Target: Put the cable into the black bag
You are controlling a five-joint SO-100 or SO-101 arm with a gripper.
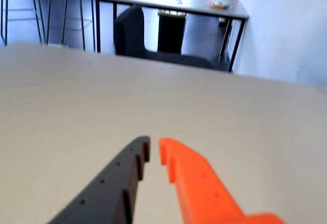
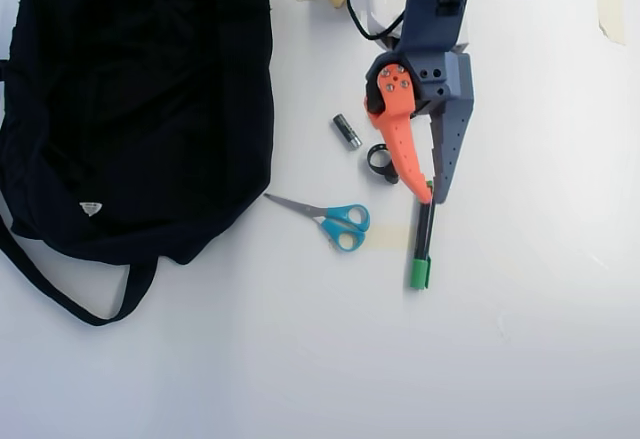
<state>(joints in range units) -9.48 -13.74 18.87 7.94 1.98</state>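
Above the white table [image 2: 520, 339], right of centre in the overhead view, the gripper [image 2: 434, 197] points down the picture with its orange finger [image 2: 400, 139] and its dark finger [image 2: 448, 149] drawn nearly together – only a thin slit shows between the tips, and nothing is pinched. The wrist view shows the same gripper [image 1: 153, 147] over bare tabletop, tips close. Just under the tips lies a black marker with a green cap [image 2: 421, 254]. Beside the orange finger sits a small black ring [image 2: 380, 161], and up-left of that a small grey battery [image 2: 346, 131]. Scissors with blue handles [image 2: 335, 221] lie left of the marker. The black bag [image 2: 140, 99] fills the left side – floppy, with a white triangular label [image 2: 91, 208] and its strap [image 2: 60, 294] looping below. The cable can be found only in the overhead view
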